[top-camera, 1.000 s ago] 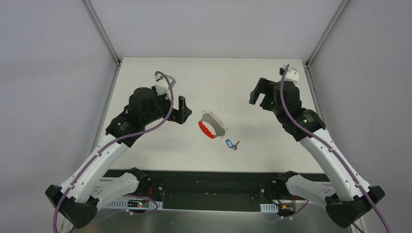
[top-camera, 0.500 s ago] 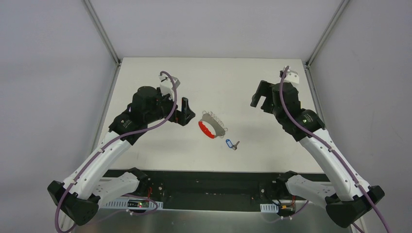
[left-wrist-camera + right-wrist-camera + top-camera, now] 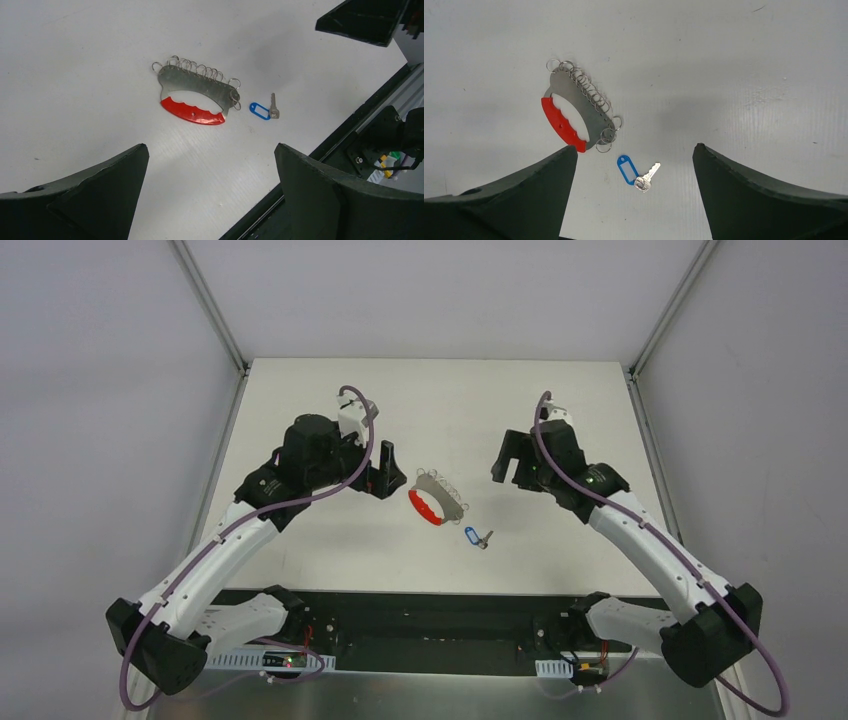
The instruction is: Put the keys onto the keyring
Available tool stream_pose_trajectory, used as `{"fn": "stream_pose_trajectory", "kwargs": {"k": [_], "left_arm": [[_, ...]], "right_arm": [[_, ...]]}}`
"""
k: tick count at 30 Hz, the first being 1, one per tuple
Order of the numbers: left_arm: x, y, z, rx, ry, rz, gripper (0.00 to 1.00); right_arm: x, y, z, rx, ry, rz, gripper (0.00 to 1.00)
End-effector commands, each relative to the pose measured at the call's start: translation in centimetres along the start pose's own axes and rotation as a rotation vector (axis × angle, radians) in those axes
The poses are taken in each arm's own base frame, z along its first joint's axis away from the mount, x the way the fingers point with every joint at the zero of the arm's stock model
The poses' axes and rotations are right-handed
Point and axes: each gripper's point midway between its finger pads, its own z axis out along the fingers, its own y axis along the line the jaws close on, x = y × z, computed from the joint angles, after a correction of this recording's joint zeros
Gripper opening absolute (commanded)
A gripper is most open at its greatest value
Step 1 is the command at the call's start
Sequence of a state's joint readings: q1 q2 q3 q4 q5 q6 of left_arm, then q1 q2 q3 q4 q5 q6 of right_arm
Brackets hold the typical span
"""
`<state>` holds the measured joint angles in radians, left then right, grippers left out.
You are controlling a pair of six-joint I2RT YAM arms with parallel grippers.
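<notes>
The keyring (image 3: 437, 499) is a grey metal plate with a red curved strip and a row of thin silver rings; it lies flat mid-table, also seen as the keyring (image 3: 195, 95) and the keyring (image 3: 576, 112). Just beside its lower end lies the keys (image 3: 478, 537): a small silver key on a blue oblong tag, seen as the keys (image 3: 265, 110) and the keys (image 3: 636, 172). My left gripper (image 3: 385, 472) hovers open left of the keyring. My right gripper (image 3: 510, 462) hangs open to the right, above the table, with the keys lying between its fingers in the right wrist view.
The white table (image 3: 300, 400) ends in a black rail (image 3: 430, 600) along the near edge. Grey walls with metal corner posts (image 3: 215, 315) enclose the back and sides.
My right arm has swung left and lower, toward the keyring and keys. My left gripper has edged slightly right toward the keyring. Keyring and keys lie where they were.
</notes>
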<state>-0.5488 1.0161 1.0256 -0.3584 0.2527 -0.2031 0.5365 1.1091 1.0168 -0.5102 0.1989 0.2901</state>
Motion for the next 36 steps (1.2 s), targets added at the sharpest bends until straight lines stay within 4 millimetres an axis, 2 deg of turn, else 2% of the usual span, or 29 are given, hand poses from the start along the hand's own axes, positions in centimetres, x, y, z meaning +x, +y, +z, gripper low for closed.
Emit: {"fn": "stream_pose_trajectory", "kwargs": {"k": [1,8,18,27,36], "left_arm": [[-0.4,-0.6,0.1,0.031,-0.008,-0.018,0.99],[-0.2,-0.9,0.4,0.052,0.01,-0.023,0.99],[-0.1,-1.1,0.4,0.062,0.013,-0.023,0.99],[-0.4,-1.2,0.0,0.065,-0.002,-0.022,0.99],[-0.8,-1.5,-0.6,0.068,-0.024,-0.017,0.99]], "right_arm": [[1.6,1.5,2.2,-0.051,0.071,0.057,0.87],[5.3,2.8,4.8,-0.084,0.167,0.027,0.79],[8.9,6.2,5.8,-0.093,0.237,-0.089,0.69],[11.1,8.3,6.2,-0.049,0.235,-0.191,0.61],[13.1,9.0,7.6,0.039,0.247,-0.28,0.48]]}}
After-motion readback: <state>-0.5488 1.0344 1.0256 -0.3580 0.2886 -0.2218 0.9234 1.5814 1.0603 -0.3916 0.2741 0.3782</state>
